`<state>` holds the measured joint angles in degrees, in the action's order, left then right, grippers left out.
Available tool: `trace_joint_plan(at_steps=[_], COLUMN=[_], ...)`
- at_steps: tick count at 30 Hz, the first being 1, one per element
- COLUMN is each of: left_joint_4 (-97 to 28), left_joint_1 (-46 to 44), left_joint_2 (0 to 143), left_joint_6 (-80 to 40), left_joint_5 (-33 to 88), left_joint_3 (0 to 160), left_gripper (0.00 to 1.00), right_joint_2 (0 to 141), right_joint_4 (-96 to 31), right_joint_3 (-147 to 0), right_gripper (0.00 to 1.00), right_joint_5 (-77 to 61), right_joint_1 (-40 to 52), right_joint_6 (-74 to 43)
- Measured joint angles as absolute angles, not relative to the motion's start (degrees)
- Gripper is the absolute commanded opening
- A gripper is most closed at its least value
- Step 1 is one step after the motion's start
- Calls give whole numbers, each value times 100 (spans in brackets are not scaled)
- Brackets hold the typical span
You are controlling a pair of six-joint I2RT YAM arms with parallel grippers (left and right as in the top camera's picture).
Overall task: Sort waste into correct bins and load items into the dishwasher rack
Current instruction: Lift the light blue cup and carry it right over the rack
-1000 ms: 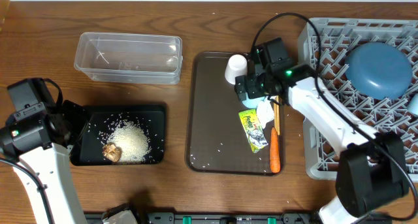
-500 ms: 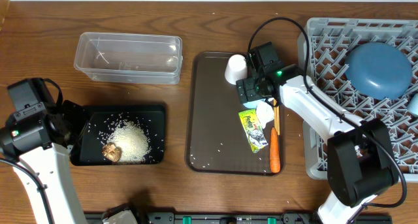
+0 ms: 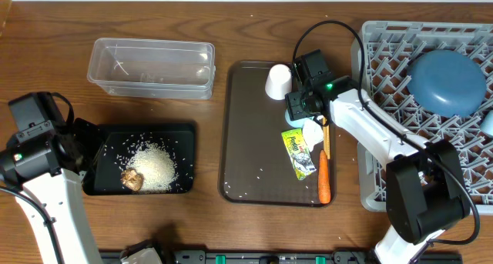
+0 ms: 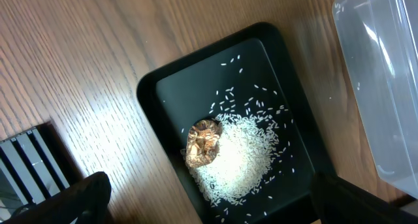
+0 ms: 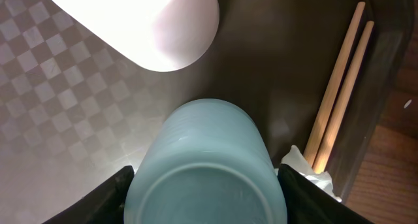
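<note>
In the right wrist view a light-blue cup [image 5: 206,165] lies between the fingers of my right gripper [image 5: 204,198], both pads against its sides. It rests on the brown serving tray [image 3: 246,141], hidden under the gripper [image 3: 299,104] in the overhead view. A white cup [image 3: 278,81] stands just beyond it. The chopsticks [image 3: 326,137], white tissue [image 3: 312,131], yellow-green wrapper [image 3: 299,154] and carrot [image 3: 323,179] lie on the tray's right side. My left gripper [image 4: 215,211] hangs open above the black tray [image 3: 104,179], which holds rice [image 3: 158,168] and a brown lump [image 3: 132,179].
The clear tub [image 3: 152,67] stands at the back left. The grey dishwasher rack [image 3: 385,56] fills the right side with a blue round dish [image 3: 447,81] lying in it. Loose rice grains dot the brown tray's near end.
My right gripper came down a little, and its fingers have drawn in onto the light-blue cup. The left arm has not moved.
</note>
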<state>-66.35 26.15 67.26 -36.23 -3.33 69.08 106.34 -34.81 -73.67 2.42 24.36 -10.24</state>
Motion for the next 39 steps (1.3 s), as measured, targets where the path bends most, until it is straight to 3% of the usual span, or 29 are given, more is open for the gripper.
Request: trace_joint_plan(at_steps=[9,23,29,39], left_joint_4=[-6635,-6635,-6635,-6635], left_joint_1=[2615,2615,2615,2615], left_joint_2=[6726,6726,6726,6726], left_joint_6=[-3623,-3623,-3623,-3623], left_joint_5=[-333,-333,-333,-333], left_joint_3=[6908,6908,6908,6908], left_gripper=[98,98,98,98], right_joint_2=[10634,9205,8309,7653], right_joint_4=[-3494,-3577,-3868,-4209], right_joint_3=[-7404,-7553,-7592,-7601], right_gripper=[47,48,50,53], right_joint_5=[242,211,202,233], right_joint_1=[2436,2283,1520,-672], right_joint_6=[-1085,-1151,-1151,-1111])
